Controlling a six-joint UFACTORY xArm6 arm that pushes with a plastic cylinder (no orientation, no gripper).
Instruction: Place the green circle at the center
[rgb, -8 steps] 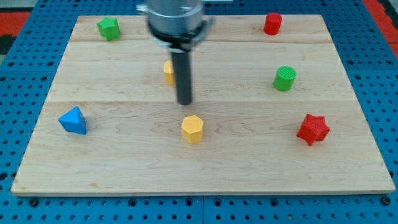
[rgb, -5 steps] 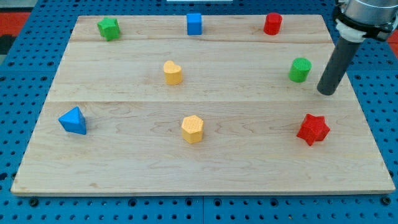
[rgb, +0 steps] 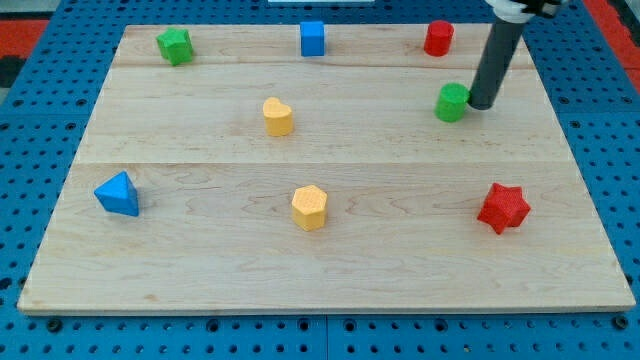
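Observation:
The green circle is a short green cylinder in the upper right part of the wooden board. My tip stands right against its right side, touching it or nearly so. The dark rod rises from there toward the view's top right corner.
A green block sits at the top left, a blue cube at top middle, a red cylinder at top right. A yellow heart-like block, a yellow hexagon, a blue triangle and a red star lie lower.
My tip swung from the board's middle to the far right, then came left and up against the green circle. The green circle has shifted left and slightly up.

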